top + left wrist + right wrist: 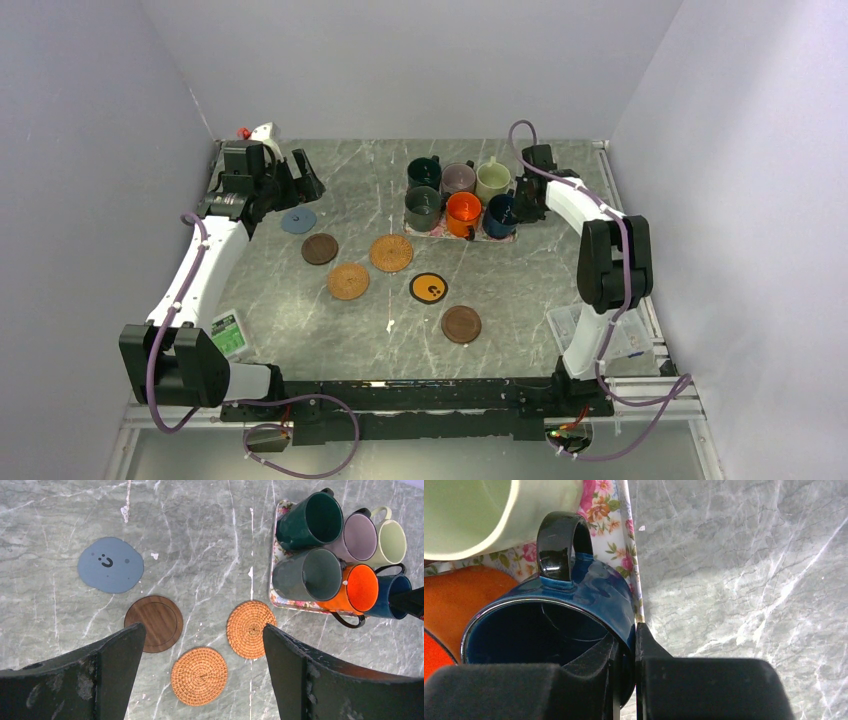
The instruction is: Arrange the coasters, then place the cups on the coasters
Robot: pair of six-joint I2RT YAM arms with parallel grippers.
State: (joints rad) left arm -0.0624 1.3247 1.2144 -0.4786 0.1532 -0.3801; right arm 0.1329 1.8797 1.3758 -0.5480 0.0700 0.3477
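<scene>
Early days on this one imo. All six mugs sit bunched on the floral mat (601, 507), about 1 o'clock from the table's middle. Far row is the dark green mug (424, 171), mauve mug (458, 177) and cream mug (492, 180). Near row is the dark grey mug (422, 208), orange mug (463, 212) and navy blue mug (499, 214). None of them is on a coaster yet.

The coasters lie in a loose trail from 10 o'clock down to 5 o'clock:
- grey-blue coaster (298, 221)
- first dark brown coaster (320, 248)
- near tan woven coaster (349, 281)
- far tan woven coaster (391, 253)
- black-and-yellow coaster (428, 288)
- second dark brown coaster (461, 324)

They're spread out with gaps, so that half looks mostly sorted to me.

The right gripper (626, 641) is pinched onto the wall of the navy blue mug at its 3 o'clock side, one finger inside the rim and one outside. The left gripper (204, 630) is spread wide with nothing in it, hanging over the 10 o'clock end of the trail.

The base of the navy blue mug is hidden in the wrist view and tiny from above, so it might be just off the mat, can't tell. The left wrist view also cuts off the black-and-yellow coaster and the second dark brown coaster
</scene>
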